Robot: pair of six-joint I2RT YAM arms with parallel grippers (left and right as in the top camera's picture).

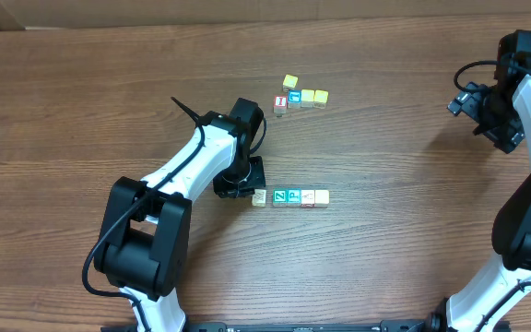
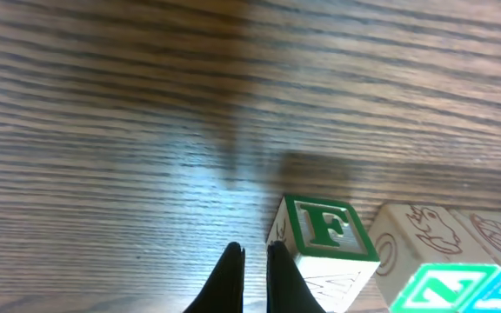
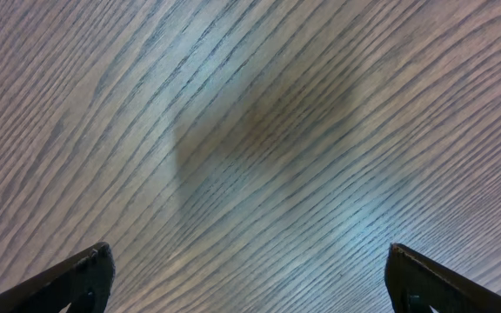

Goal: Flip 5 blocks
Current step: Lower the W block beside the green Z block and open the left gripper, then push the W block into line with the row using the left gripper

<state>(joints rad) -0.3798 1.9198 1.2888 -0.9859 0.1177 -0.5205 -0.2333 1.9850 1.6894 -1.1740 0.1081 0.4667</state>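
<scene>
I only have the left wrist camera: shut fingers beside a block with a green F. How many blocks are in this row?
Observer: Five. Overhead, the row runs in a straight line away from the left gripper, and your F block is the near end.
Operator: Any other blocks on the table?
Observer: Yes, a second cluster of five lies farther up the table, including a red-faced block.
Operator: Where is the other arm?
Observer: The right gripper is open over bare wood at its own side of the table, well away from both groups.
</scene>
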